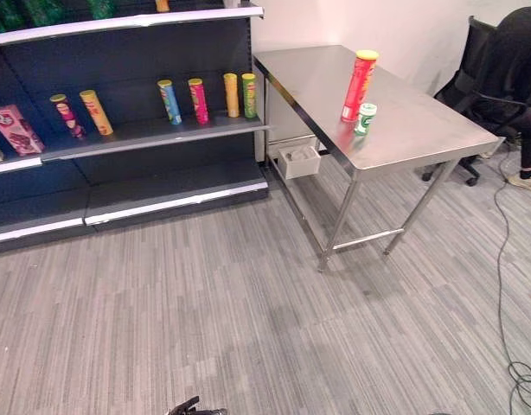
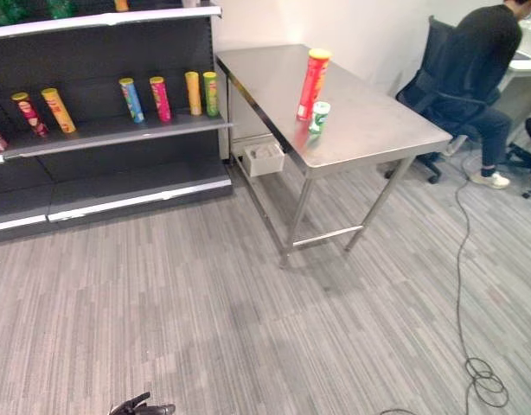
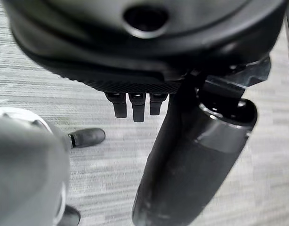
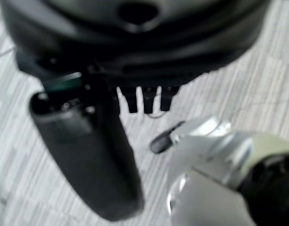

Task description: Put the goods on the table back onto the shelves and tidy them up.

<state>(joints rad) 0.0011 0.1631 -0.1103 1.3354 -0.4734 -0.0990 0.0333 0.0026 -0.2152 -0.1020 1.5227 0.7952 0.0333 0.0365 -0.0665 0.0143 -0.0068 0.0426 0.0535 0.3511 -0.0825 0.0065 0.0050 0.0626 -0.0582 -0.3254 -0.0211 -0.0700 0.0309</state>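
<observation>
From the head cameras I see a steel table (image 1: 421,130) standing beside a dark shelf unit (image 1: 127,138). The right eye view takes in more of a seated person (image 2: 473,60) in dark clothes beyond the table's far end, while the left eye view shows more of the shelf's left part, including a pink box (image 1: 15,130) at its edge.

The goods on the table are a tall red tube (image 1: 359,85) with a yellow lid, standing upright, and a short green can (image 1: 365,118) with a white top, just beside it on the near side. On the middle shelf six tubes stand upright: a pink one (image 1: 67,115), a yellow one (image 1: 96,111), a blue one (image 1: 169,101), a magenta one (image 1: 198,100), an orange one (image 1: 232,94) and a green one (image 1: 249,95). A white box (image 1: 298,160) sits on the floor under the table's shelf-side end.

My left hand (image 3: 135,106) shows in its wrist view with fingers hanging straight and apart over grey striped floor, holding nothing. My right hand (image 4: 147,99) looks the same in its wrist view, fingers relaxed and empty. Both table goods lie well apart from either hand.
</observation>
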